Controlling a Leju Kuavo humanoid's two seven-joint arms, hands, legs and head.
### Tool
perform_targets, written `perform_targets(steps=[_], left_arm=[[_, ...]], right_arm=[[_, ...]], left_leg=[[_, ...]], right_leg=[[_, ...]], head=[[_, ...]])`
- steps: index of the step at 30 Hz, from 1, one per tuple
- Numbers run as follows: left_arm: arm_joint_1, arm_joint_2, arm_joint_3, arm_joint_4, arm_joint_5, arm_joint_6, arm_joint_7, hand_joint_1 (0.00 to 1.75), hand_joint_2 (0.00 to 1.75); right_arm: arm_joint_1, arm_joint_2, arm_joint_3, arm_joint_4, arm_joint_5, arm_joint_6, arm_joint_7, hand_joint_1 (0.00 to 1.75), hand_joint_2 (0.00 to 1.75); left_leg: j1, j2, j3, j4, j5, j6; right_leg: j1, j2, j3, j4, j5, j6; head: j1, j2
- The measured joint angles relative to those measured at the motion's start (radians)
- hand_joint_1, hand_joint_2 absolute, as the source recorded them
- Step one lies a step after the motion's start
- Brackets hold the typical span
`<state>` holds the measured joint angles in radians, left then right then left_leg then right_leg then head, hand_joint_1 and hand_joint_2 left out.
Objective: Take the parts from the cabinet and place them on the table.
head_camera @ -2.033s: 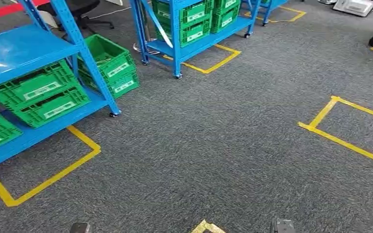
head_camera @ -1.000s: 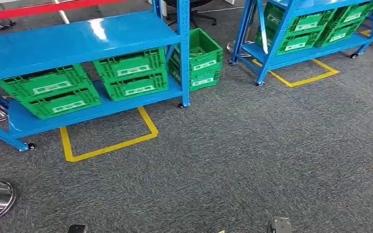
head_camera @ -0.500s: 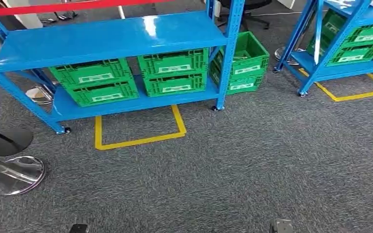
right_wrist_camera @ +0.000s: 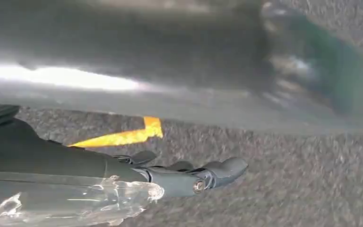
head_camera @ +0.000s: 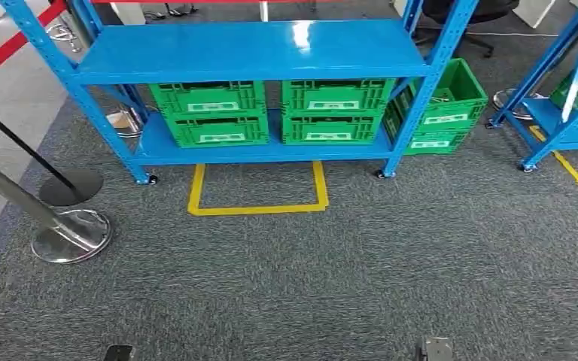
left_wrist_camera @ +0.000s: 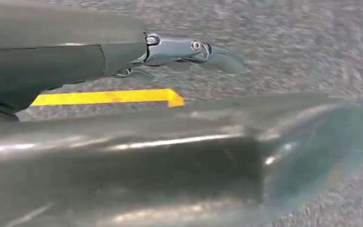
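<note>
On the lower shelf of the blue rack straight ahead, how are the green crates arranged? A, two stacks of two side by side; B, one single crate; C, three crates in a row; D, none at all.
A: the blue rack holds two side-by-side stacks of two green crates on its lower shelf.
</note>
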<state>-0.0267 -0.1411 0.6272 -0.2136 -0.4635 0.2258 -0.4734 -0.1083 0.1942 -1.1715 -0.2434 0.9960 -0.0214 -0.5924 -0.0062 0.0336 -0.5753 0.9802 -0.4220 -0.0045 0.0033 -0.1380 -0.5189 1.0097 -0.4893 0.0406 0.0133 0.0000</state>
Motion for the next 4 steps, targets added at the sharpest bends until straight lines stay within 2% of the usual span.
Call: perform_targets(steps=[1, 2, 3, 4], left_arm=[[0.004, -0.001, 0.001, 0.0, 0.0, 0.0, 0.0, 0.0, 0.0], [0.003, 0.0, 0.002, 0.0, 0.0, 0.0, -0.001, 0.0, 0.0], [0.0, -0.002, 0.002, 0.0, 0.0, 0.0, -0.002, 0.0, 0.0], [-0.003, -0.003, 0.003, 0.0, -0.001, 0.0, -0.003, 0.0, 0.0]], right_arm=[[-0.001, 0.0, 0.003, 0.0, 0.0, 0.0, 0.0, 0.0, 0.0], [-0.001, 0.0, 0.004, 0.0, 0.0, 0.0, 0.0, 0.0, 0.0], [0.001, 0.0, 0.004, 0.0, -0.002, 0.0, 0.0, 0.0, 0.0], [0.004, 0.0, 0.005, 0.0, -0.003, 0.0, 0.0, 0.0, 0.0]], left_leg=[[0.007, -0.007, 0.004, -0.003, 0.004, 0.005], [0.009, -0.018, 0.003, -0.003, 0.005, 0.01], [0.009, -0.03, 0.002, -0.003, 0.007, 0.015], [0.009, -0.044, 0.0, -0.002, 0.008, 0.017]], right_leg=[[-0.005, 0.042, -0.005, 0.012, -0.01, 0.009], [-0.006, 0.092, -0.023, 0.056, -0.041, 0.012], [-0.008, 0.117, -0.056, 0.128, -0.08, 0.013], [-0.008, 0.13, -0.099, 0.22, -0.121, 0.015]], head=[[0.006, 0.0], [0.011, 0.0], [0.015, 0.0], [0.015, 0.0]])
